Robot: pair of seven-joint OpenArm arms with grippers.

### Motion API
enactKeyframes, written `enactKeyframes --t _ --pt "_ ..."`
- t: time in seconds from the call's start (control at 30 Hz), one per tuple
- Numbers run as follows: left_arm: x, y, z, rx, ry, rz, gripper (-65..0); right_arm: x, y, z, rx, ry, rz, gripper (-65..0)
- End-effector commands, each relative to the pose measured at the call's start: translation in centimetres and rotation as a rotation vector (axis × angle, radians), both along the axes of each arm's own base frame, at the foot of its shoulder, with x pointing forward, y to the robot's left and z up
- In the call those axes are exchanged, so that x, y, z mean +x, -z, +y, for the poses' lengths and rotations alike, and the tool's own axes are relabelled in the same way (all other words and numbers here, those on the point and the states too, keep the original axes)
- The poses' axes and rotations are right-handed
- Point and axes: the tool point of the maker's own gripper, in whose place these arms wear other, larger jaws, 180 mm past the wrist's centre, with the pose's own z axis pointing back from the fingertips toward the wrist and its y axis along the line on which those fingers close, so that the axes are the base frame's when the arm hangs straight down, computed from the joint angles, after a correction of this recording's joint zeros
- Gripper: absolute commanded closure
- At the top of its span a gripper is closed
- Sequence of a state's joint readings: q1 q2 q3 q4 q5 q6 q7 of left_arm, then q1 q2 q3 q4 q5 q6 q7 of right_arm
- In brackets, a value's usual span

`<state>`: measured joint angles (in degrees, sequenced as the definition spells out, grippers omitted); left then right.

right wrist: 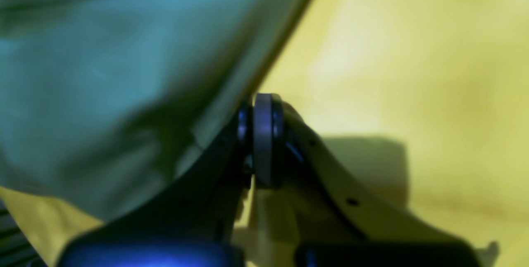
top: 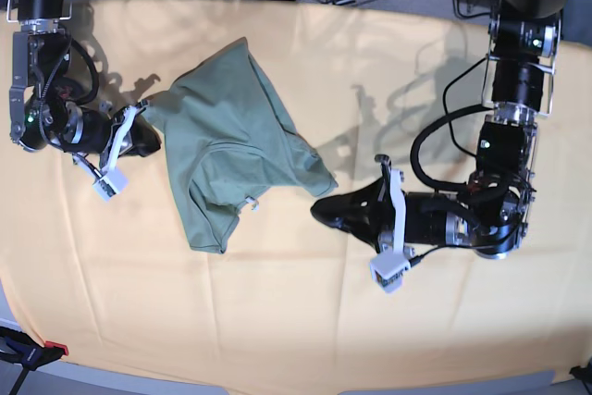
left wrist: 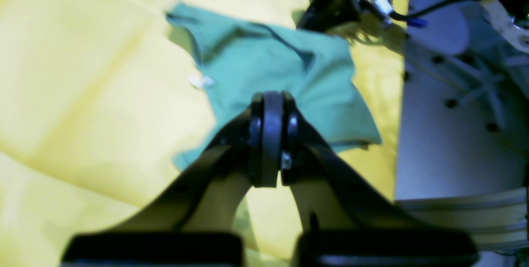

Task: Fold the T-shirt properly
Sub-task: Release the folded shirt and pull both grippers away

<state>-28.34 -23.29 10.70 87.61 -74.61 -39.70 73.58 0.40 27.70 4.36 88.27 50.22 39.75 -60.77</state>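
Yellow-orange cloth (top: 444, 62) covers the whole work table, and the T-shirt (top: 231, 145) lies crumpled on it, left of centre in the base view, its white neck tag (top: 254, 202) turned outward. The right gripper (top: 141, 139) sits at the shirt's edge with its jaws pressed together; whether fabric is caught between them cannot be told. The left gripper (top: 326, 209) hovers above the table by the shirt's near corner, jaws closed and empty. The risk: either pincer, reopening low, could pinch the table cloth along with the shirt, dragging both and bunching the garment further instead of flattening it.
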Motion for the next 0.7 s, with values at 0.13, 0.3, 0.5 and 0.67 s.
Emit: enactKeyframes --t 0.13,0.3,0.5,0.67 --pt "0.6 -1.7 0.9 -0.012 -0.01 -0.046 0.0 -0.7 -1.7 1.1 0.088 -0.05 0.039 0.0" --pt "0.8 -1.5 1.4 0.009 -0.018 -0.048 0.0 -4.4 -1.5 3.1 0.207 -0.139 0.182 0.0" --pt "0.8 -1.4 1.4 0.008 -0.017 -0.048 0.0 -6.3 -2.0 4.5 0.318 -0.158 0.211 0.0" --pt "0.7 -1.4 1.4 0.009 -0.017 -0.048 0.0 -7.0 -2.0 4.8 0.322 -0.168 0.216 0.0"
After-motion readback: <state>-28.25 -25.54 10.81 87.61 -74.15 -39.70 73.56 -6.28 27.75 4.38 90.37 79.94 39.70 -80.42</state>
